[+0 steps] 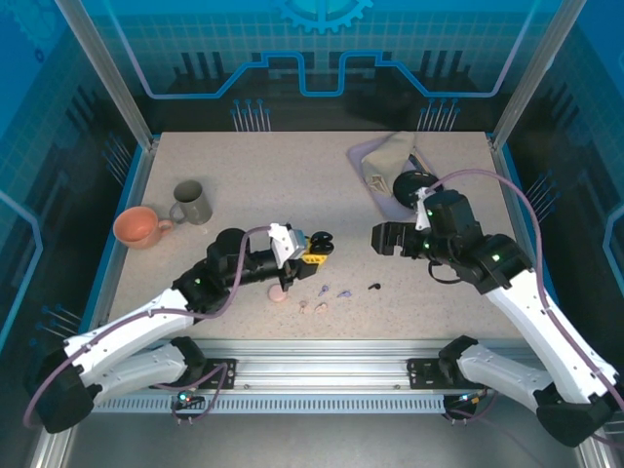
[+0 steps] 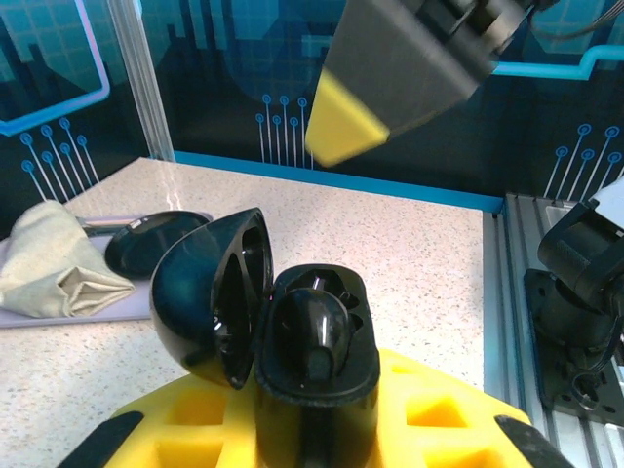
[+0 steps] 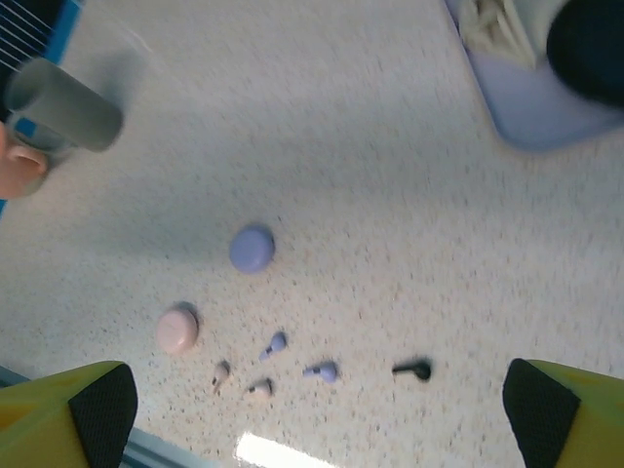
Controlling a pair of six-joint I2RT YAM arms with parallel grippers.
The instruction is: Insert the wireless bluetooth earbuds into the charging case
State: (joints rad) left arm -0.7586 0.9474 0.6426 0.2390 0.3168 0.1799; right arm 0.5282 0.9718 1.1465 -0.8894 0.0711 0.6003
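Speckled beige tabletop [image 1: 292,166], blue enclosure walls behind: at the centre of the overhead frame my left gripper [image 1: 314,250] is clamped on an open black charging case [image 2: 292,341]. In that arm's wrist view the lid tips to the left. A rounded black form [image 2: 314,327] sits in one well, probably an earbud, though black on black blurs its outline. The case's base is hidden between my yellow fingers [image 2: 400,375].

Just right of centre, my right gripper [image 1: 378,237] faces the case with jaws spread wide, holding nothing.

Loose at lower centre of the right wrist view lie one black earbud [image 3: 413,369], two lavender earbuds [image 3: 322,370] and two pale pink earbuds [image 3: 258,387], too small for detail. A pink case [image 3: 177,330] and a lavender case [image 3: 253,248] sit near them.

At upper left stands a grey mug [image 3: 63,102], with an orange cup [image 3: 12,171] cropped by the edge. At upper right a lavender tray [image 3: 526,117], a cloth [image 3: 497,24] and a black frying pan run out of frame.
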